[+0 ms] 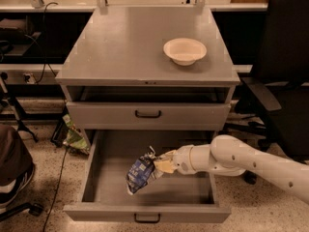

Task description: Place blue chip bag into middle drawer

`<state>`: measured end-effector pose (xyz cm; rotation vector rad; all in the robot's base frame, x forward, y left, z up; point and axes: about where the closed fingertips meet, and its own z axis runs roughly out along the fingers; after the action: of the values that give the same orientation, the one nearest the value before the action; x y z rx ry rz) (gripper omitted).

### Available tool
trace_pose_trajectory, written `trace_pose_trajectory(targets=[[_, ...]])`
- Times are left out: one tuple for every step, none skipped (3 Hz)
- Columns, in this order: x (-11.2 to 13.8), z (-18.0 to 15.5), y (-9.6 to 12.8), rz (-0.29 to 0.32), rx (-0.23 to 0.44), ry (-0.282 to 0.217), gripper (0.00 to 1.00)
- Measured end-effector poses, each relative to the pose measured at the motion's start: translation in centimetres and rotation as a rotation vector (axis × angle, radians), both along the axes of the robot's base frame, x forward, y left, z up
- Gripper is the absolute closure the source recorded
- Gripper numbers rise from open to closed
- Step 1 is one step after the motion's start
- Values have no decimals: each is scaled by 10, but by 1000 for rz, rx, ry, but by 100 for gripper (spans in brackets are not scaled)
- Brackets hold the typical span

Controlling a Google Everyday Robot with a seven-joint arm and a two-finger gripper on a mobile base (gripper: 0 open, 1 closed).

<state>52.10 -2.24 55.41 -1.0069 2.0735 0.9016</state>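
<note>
My gripper (163, 165): over open middle drawer (90, 177), fingers letting go of blue chip bag (139, 173). Bag: hanging within drawer tray; floor contact, I cannot tell. Bowl (185, 50): on cabinet top (120, 47).

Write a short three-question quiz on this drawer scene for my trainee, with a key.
1. True or false: the hand, reaching in from the right, grips the blue chip bag over the pulled-out middle drawer.
2. Where is the white bowl? A) in the middle drawer B) on the cabinet top C) in the hand
3. Fill in: the shallower drawer above the pulled-out one is ____ (open/shut).
Key: 1 false; 2 B; 3 shut.
</note>
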Motion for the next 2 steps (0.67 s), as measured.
trace_pose_trajectory(targets=[[7, -37, -7, -53, -14, 45, 28], [10, -62, -12, -99, -15, 97, 4]])
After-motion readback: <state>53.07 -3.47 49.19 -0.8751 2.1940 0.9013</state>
